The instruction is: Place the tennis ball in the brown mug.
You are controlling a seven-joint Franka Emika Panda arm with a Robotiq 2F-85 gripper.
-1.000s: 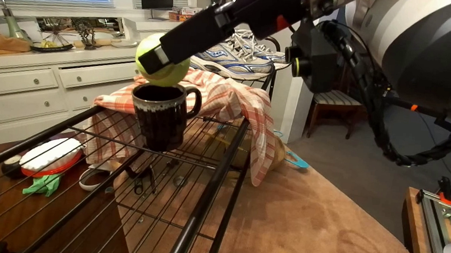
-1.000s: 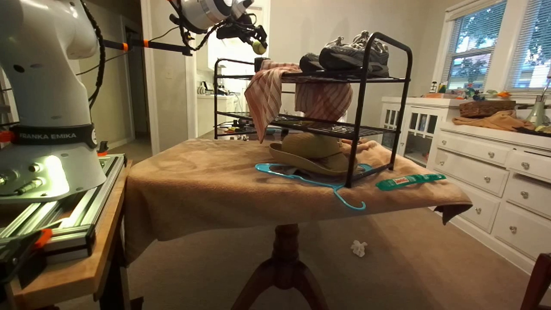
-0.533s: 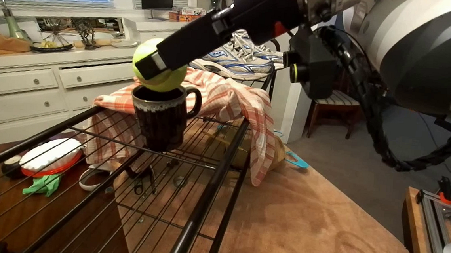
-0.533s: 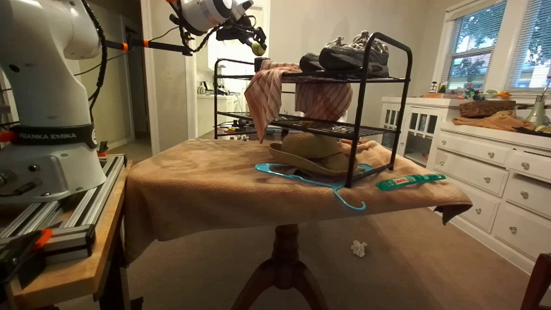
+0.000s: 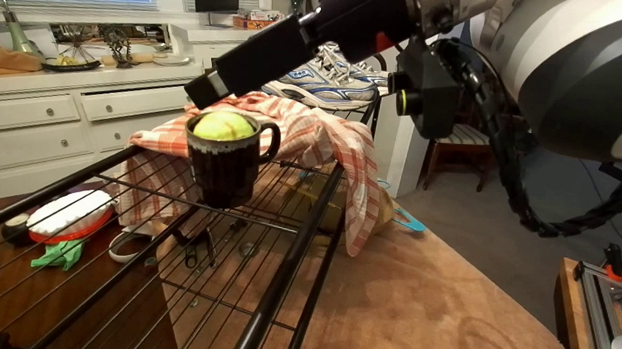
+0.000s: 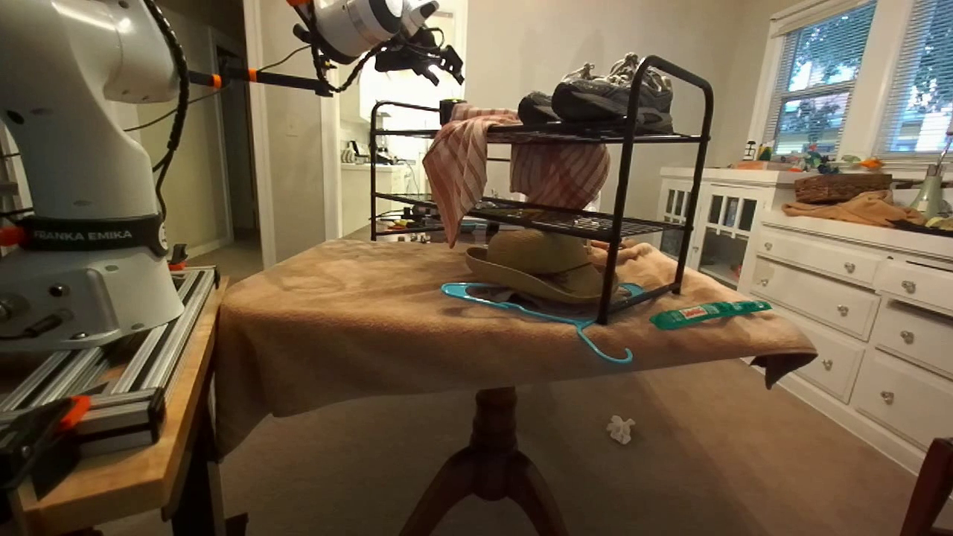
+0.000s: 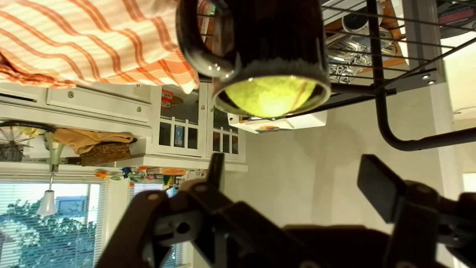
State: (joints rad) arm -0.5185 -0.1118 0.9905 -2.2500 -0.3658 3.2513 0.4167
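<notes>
The yellow-green tennis ball [image 5: 223,126] sits in the mouth of the dark brown mug [image 5: 223,174], its rounded top showing above or at the rim. The mug stands upright on the top shelf of the black wire rack, its handle towards the cloth. In the wrist view, the ball [image 7: 270,96] fills most of the opening of the mug [image 7: 280,37]. My gripper [image 7: 292,163] is open and empty, with its fingers spread wide apart. In both exterior views the gripper [image 5: 201,91] hangs just above the mug, apart from the ball. In an exterior view the mug [image 6: 448,112] shows small beneath the gripper [image 6: 448,74].
A red-and-white striped cloth [image 5: 314,131] is draped over the black wire rack [image 5: 276,281] beside the mug. Running shoes [image 5: 328,80] stand farther along the top shelf. A hat [image 6: 540,260] and a blue hanger [image 6: 521,309] lie below the rack on the covered table [image 6: 335,298].
The gripper came down slightly with the ball, then opened and let it go. The ball dropped from between the fingers into the mug's mouth. The mug shifted very slightly.
</notes>
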